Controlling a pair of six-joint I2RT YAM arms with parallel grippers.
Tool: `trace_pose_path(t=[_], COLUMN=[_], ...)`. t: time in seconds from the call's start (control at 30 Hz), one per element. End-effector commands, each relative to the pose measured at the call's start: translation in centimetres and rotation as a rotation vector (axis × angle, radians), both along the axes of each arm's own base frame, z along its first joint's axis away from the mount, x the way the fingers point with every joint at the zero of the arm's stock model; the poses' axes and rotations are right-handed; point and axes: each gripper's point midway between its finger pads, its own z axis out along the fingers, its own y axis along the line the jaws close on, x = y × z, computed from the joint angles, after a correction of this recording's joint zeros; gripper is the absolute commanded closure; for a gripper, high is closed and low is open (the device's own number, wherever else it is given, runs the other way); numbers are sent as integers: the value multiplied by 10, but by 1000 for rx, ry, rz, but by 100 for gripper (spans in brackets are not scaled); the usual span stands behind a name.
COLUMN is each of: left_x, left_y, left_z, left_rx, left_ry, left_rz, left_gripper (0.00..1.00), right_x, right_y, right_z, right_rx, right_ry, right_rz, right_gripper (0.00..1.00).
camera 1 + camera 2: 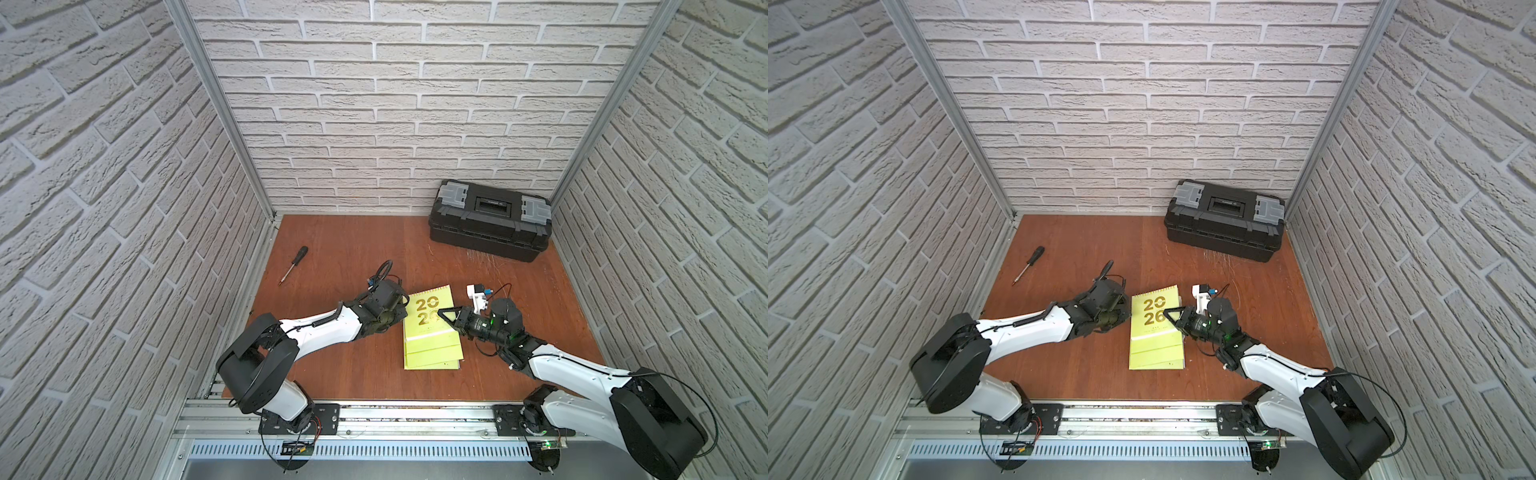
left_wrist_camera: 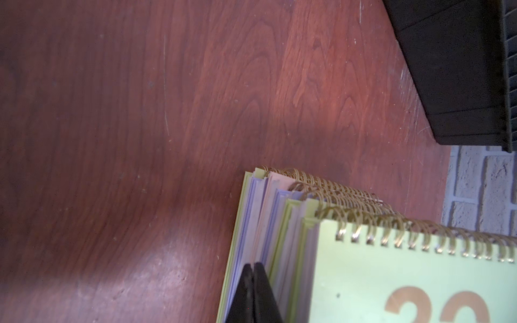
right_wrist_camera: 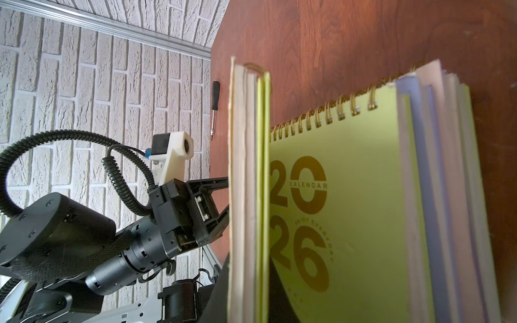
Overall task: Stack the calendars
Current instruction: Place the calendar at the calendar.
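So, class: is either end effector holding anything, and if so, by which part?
The right end effector clamps the top lime-green calendar by the side edge facing its own arm. The left end effector is shut, holding nothing.

We note a black toolbox (image 1: pixel 490 226) with grey latches, lid down, at 1 o'clock on the reddish wood table (image 1: pixel 357 249), close against the white brick wall (image 1: pixel 395 104). A black-handled screwdriver (image 1: pixel 293 264) lies flat at 10 o'clock, well apart from it, shaft toward 7. Pale scratches (image 1: pixel 482 258) mark the wood just before the toolbox. A metal rail (image 1: pixel 395 417) runs along 6 o'clock.
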Motion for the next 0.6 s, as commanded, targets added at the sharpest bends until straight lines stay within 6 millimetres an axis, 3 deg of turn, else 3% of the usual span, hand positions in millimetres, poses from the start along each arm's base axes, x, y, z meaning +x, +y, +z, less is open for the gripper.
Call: trace_pose_path(t=[0.0, 0.57], left_x=[4, 4], left_y=[-10, -13], left_z=[6, 9], left_rx=[-35, -40], left_ry=[-22, -29], left_rz=[-1, -7], left_gripper=[94, 94], right_x=[3, 1], right_y=[6, 0], right_z=[18, 6], right_rx=[28, -69], right_ry=[-90, -64], right_rz=[11, -4], right_gripper=[97, 84])
